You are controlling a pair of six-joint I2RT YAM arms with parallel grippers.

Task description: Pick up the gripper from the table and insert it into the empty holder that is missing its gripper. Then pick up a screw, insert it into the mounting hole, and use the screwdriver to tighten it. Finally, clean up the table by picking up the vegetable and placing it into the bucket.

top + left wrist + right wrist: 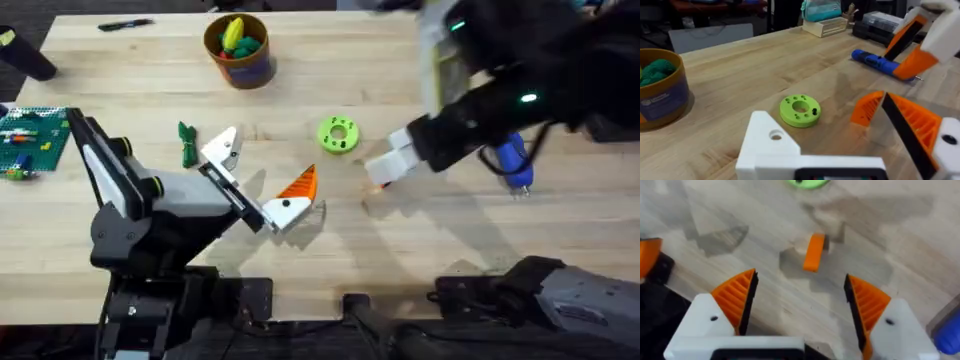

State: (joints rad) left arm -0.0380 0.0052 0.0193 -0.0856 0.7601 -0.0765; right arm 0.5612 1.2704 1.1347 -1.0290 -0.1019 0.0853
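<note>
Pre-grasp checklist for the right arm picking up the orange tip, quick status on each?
1. Right gripper open: ok, both orange pads spread wide.
2. Tip free on the table: ok, nothing touches it.
3. Tip between the fingers' line: ok, it lies ahead, roughly centred.
4. Holder on the left gripper empty: ok, bare white mount, screw hole visible.
5. Green disc clear of the path: ok, it sits beyond the tip.
6. Screw location: cannot tell.

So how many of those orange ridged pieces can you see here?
4. Two sit on the right gripper, one on the left gripper, whose other white mount is bare, and one loose orange piece lies on the table.
</note>
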